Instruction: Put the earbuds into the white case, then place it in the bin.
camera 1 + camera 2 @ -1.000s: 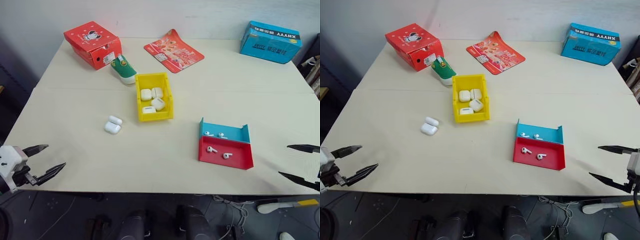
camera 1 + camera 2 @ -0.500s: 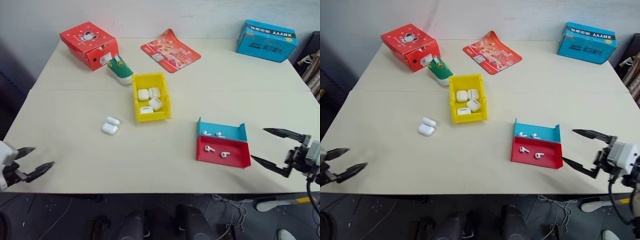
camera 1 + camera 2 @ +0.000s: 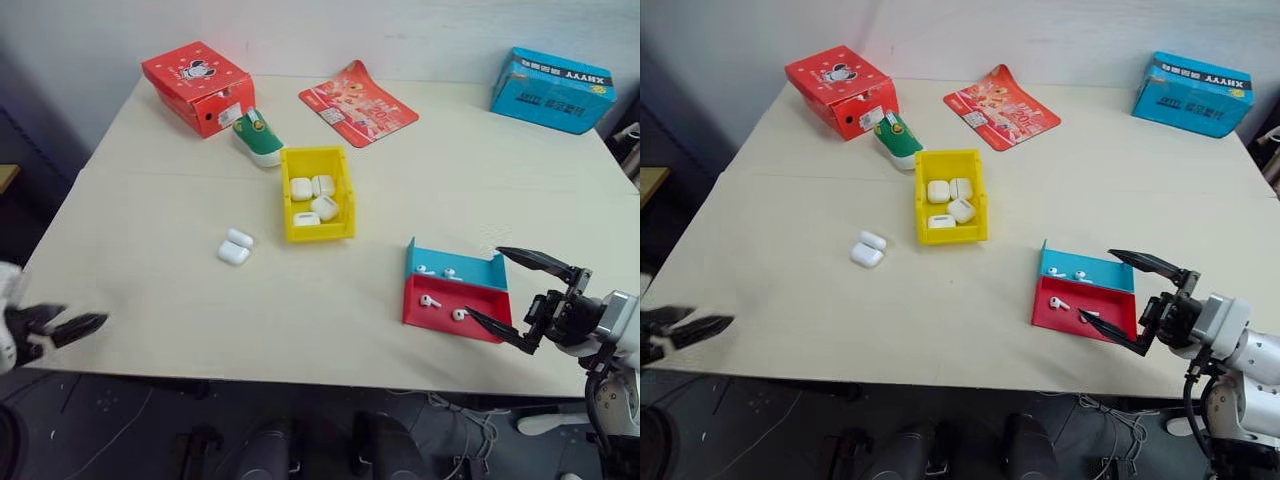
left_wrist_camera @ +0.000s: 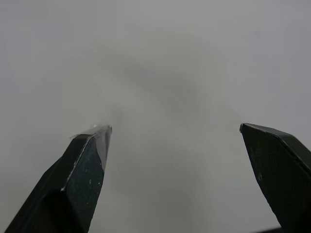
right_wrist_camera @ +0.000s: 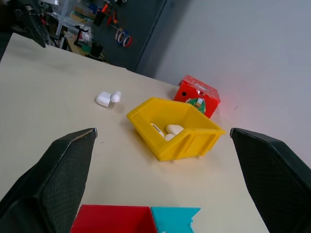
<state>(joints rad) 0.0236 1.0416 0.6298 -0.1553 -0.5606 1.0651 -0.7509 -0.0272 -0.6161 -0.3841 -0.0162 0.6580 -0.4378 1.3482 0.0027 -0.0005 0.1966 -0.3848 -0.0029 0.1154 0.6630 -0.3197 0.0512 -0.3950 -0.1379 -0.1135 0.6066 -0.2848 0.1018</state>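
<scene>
Step one pending: on the table, yellow bin mid-table, red-and-blue tray near the front-right edge with earbuds, open white case left of bin; right end effector wide open, empty beside tray, left end effector open, empty off front-left corner; next needs left end effector to grasp the case, earbuds barely resolvable here.

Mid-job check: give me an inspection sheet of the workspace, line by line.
Surface: beige table.
Job's things: open white case on the table; four earbuds in the red-and-blue tray; yellow bin already holds four cases.
Clutter: red box, green-and-white shoe, red packet, blue box.
Grippers: left gripper open, empty; right gripper open beside the tray.
Cables: on the floor.
Surroundings: white wall.
</scene>
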